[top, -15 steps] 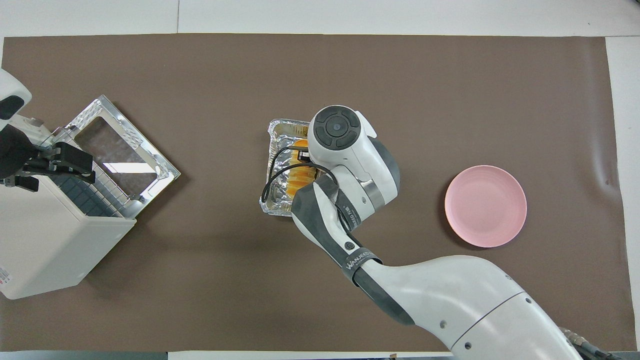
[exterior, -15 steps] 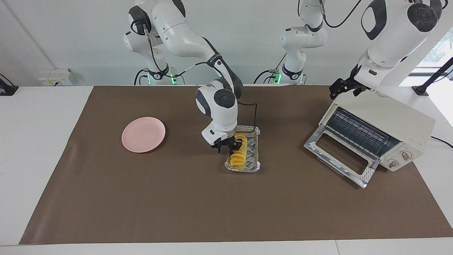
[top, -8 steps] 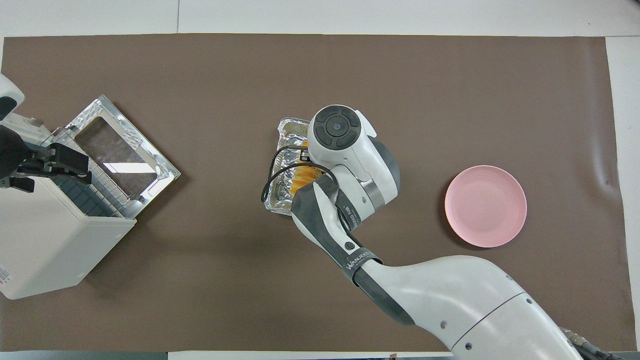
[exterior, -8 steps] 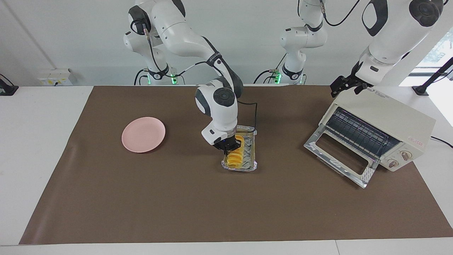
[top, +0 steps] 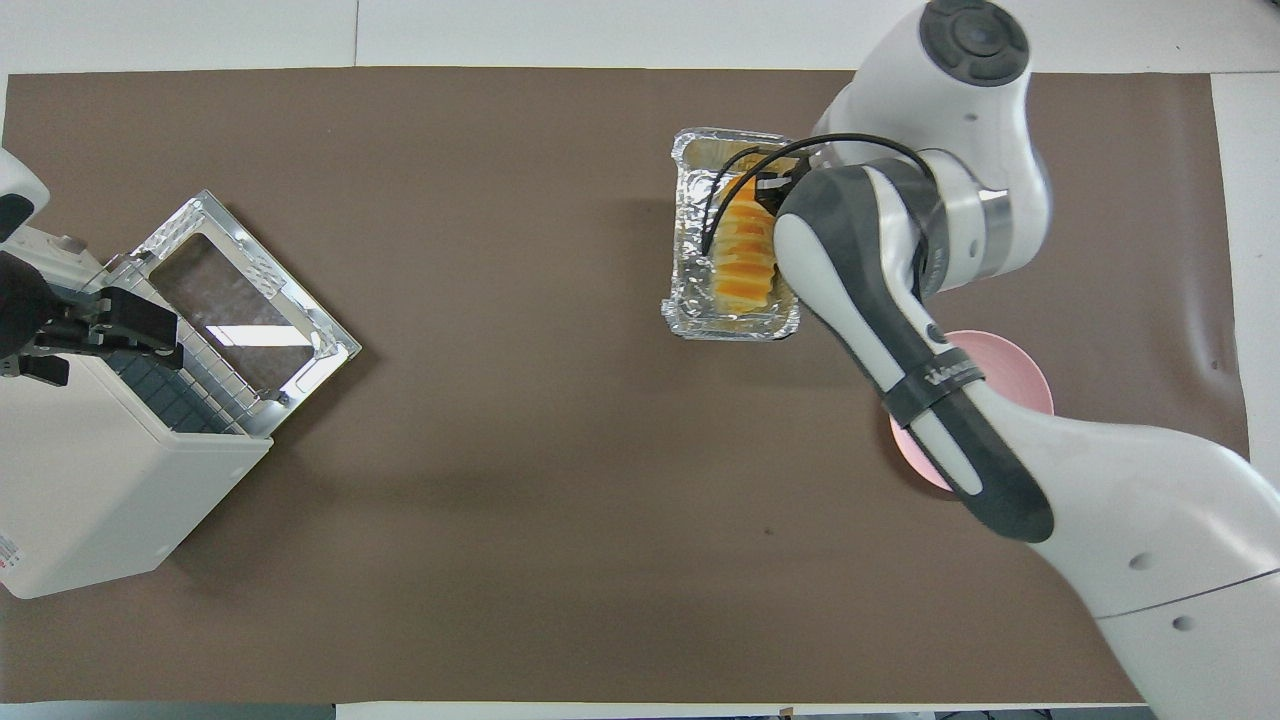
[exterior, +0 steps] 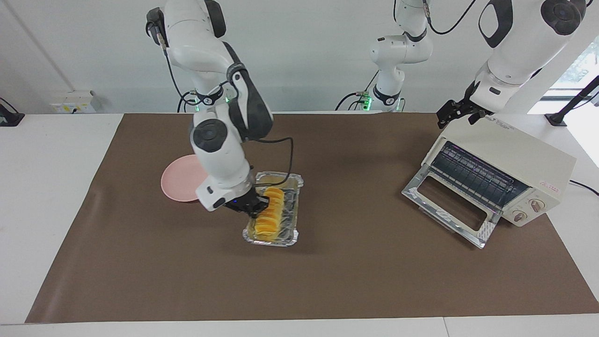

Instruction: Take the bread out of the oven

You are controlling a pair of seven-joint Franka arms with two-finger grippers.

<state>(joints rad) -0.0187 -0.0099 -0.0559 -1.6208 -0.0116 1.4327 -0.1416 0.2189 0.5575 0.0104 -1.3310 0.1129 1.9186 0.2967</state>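
Observation:
The yellow-orange ridged bread [exterior: 267, 216] lies in a crinkled foil tray [exterior: 271, 242] out on the brown mat, not in the oven. My right gripper [exterior: 256, 206] is shut on the tray's long rim, on the side toward the pink plate, and the tray seems a little off the mat. The overhead view shows the bread [top: 742, 262] and tray [top: 730, 325], with the gripper hidden under its own arm. The cream oven [exterior: 514, 150] stands at the left arm's end with its glass door [exterior: 449, 210] down. My left gripper [exterior: 451, 114] waits open over the oven's top corner.
A round pink plate [exterior: 180, 180] lies on the mat beside the tray, toward the right arm's end, partly covered by the right arm in the overhead view [top: 1015, 360]. The oven's wire rack [exterior: 472, 175] shows nothing on it.
My right gripper closed on the tray's rim and carried tray and bread away from the oven, toward the pink plate and farther from the robots. The left gripper barely moved.

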